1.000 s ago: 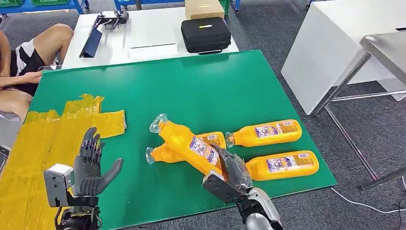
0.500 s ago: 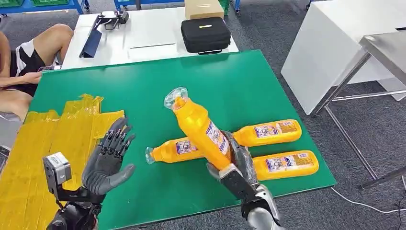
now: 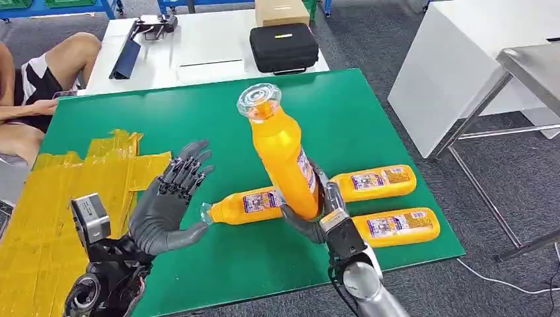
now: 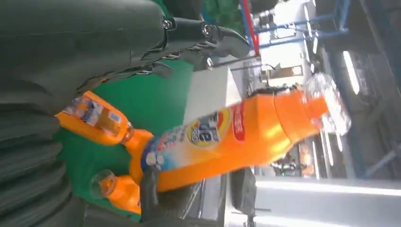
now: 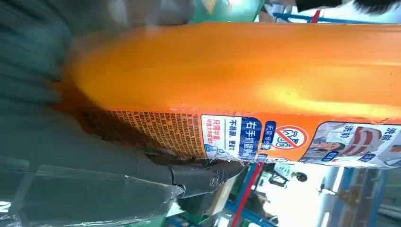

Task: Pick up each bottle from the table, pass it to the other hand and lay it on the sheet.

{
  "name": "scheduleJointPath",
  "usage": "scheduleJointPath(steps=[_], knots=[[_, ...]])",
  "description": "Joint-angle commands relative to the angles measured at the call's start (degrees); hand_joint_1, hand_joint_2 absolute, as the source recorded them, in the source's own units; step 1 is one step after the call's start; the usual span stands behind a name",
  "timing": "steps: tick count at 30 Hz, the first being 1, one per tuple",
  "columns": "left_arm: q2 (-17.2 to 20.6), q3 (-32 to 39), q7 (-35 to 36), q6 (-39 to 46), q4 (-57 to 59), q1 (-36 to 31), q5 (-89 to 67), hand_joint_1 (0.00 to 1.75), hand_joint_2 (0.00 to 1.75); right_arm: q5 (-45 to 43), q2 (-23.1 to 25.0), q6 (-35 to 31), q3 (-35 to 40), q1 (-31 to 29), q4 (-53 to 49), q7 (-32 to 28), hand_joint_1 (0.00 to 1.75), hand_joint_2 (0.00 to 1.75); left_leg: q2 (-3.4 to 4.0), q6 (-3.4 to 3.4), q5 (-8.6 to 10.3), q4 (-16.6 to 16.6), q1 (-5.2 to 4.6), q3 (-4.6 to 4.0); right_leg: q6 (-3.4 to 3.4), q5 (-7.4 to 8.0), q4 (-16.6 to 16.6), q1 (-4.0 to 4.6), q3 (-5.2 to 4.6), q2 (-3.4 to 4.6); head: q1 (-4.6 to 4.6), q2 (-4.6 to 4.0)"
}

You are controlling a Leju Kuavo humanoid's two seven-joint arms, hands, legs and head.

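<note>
My right hand (image 3: 315, 214) grips the lower end of an orange bottle (image 3: 282, 155) with a clear cap and holds it nearly upright above the green table (image 3: 198, 112); the same bottle (image 5: 246, 75) fills the right wrist view, and the left wrist view catches the bottle (image 4: 236, 137) too. My left hand (image 3: 165, 208) is open, fingers spread, palm facing the bottle, a short gap to its left. Three more orange bottles lie on the table: one (image 3: 243, 205) between my hands, two (image 3: 373, 182) (image 3: 395, 226) at the right. The yellow sheet (image 3: 59, 198) covers the table's left side.
A person (image 3: 33, 86) sits at the table's far left corner. Behind the green table stands a white table (image 3: 198, 46) with a black case (image 3: 284, 47), a cardboard box and a tablet. A white table and a metal frame stand to the right.
My right hand has lifted the bottle off the pile and tipped it from slanting to nearly upright. My left hand has risen and moved right toward it, fingers still spread.
</note>
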Motion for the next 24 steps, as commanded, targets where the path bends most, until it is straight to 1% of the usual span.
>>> scheduleJointPath(steps=[1,5,6,7,8,9,10,11,14,18,19,20,21,22,24], knots=[[0.0,-3.1,0.1,0.3,3.9,-3.8,-0.9,0.0,1.75,0.0,-0.3,0.7,2.6,-4.3,3.3,0.5,1.75,1.75,0.04,-0.11,-0.08,0.0,0.07,0.2,-0.14,-0.06,-0.1,0.05,0.22,0.22,0.04,0.0],[-0.6,-3.6,0.5,0.8,4.6,-4.2,-1.6,0.0,1.75,0.3,0.2,1.5,4.1,-5.6,3.7,0.6,1.75,1.75,0.05,-0.12,-0.09,0.0,0.08,0.21,-0.16,-0.06,-0.1,0.06,0.24,0.25,0.02,0.02],[-0.8,-3.7,0.5,1.6,5.1,-4.4,-2.6,0.0,1.75,0.8,0.0,2.1,4.9,-6.0,4.0,0.9,1.75,1.75,0.04,-0.07,-0.04,0.0,0.04,0.1,-0.09,-0.02,0.0,0.03,0.11,0.16,0.02,0.0],[-1.0,-3.7,0.5,1.8,5.3,-4.5,-2.8,0.0,1.75,1.0,0.0,2.4,5.3,-6.1,4.2,1.1,1.75,1.75,0.03,-0.12,-0.08,0.0,0.08,0.2,-0.15,-0.05,-0.1,0.06,0.23,0.22,0.04,0.0],[-1.3,-3.5,0.6,2.2,5.6,-4.5,-2.9,0.0,1.75,1.3,-0.1,2.9,6.0,-6.3,4.5,1.4,1.75,1.75,0.01,-0.07,-0.03,0.0,0.04,0.08,-0.08,-0.02,0.0,0.03,0.1,0.12,0.02,0.0],[-1.7,-3.3,0.7,2.7,5.9,-4.5,-3.3,0.0,1.75,1.5,-0.1,3.6,6.7,-6.6,5.0,1.6,1.75,1.75,0.04,-0.14,-0.09,0.0,0.09,0.24,-0.17,-0.06,-0.1,0.06,0.28,0.26,0.04,0.0],[-1.7,-3.3,0.7,2.7,5.9,-4.5,-3.3,0.0,1.75,1.5,-0.1,3.6,6.7,-6.6,5.0,1.6,1.75,1.75,0.04,-0.19,-0.13,0.0,0.12,0.36,-0.24,-0.1,-0.1,0.09,0.41,0.33,0.02,0.0],[-1.7,-3.2,0.7,2.7,5.9,-4.5,-3.3,0.0,1.75,1.5,0.1,3.6,6.8,-6.5,5.0,1.6,1.75,1.75,0.06,-0.11,-0.06,0.0,0.07,0.18,-0.14,-0.03,-0.1,0.06,0.21,0.22,0.04,0.0],[-1.9,-2.6,0.8,3.4,6.1,-4.1,-3.7,0.0,1.75,1.8,0.1,4.6,8.4,-7.5,6.4,1.8,1.75,1.75,0.09,-0.15,-0.1,-0.1,0.09,0.28,-0.19,-0.07,-0.1,0.07,0.3,0.31,0.02,0.02],[-2.1,-1.7,0.9,4.4,7.9,-4.3,-4.1,0.0,1.75,2.2,0.5,5.9,11.9,-8.9,8.9,1.7,1.75,1.75,0.15,-0.15,-0.11,-0.1,0.09,0.32,-0.19,-0.05,-0.1,0.07,0.33,0.37,0.02,0.0],[-2.1,-1.6,0.9,4.5,8.4,-4.4,-4.1,0.0,1.75,2.2,0.4,6.2,12.8,-9.2,9.4,1.7,1.75,1.75,0.11,-0.1,-0.06,-0.1,0.05,0.21,-0.13,-0.02,-0.1,0.04,0.21,0.25,0.02,0.0],[-2.1,-1.5,0.9,4.8,8.8,-4.4,-4.1,0.0,1.75,2.2,0.4,6.4,13.6,-9.4,9.9,1.6,1.75,1.75,0.14,-0.16,-0.12,-0.1,0.1,0.36,-0.2,-0.06,-0.1,0.08,0.37,0.37,0.04,0.0],[-2.1,-1.5,0.9,4.9,9.0,-4.4,-4.1,0.0,1.75,2.3,0.3,6.5,13.9,-9.6,10.0,1.6,1.75,1.75,0.09,-0.11,-0.06,-0.1,0.07,0.21,-0.13,-0.03,-0.1,0.06,0.22,0.24,0.02,0.0],[-2.1,-1.4,0.9,5.1,9.2,-4.3,-4.2,0.0,1.75,2.4,0.3,6.6,14.2,-9.7,10.2,1.6,1.75,1.75,0.09,-0.15,-0.09,-0.1,0.08,0.31,-0.18,-0.06,-0.1,0.06,0.33,0.3,0.02,0.0],[-2.1,-1.4,0.9,5.1,9.2,-4.3,-4.2,0.0,1.75,2.4,0.3,6.6,14.2,-9.7,10.2,1.6,1.75,1.75,0.06,-0.09,-0.05,0.0,0.04,0.16,-0.1,-0.03,-0.1,0.03,0.17,0.19,0.02,0.0]])
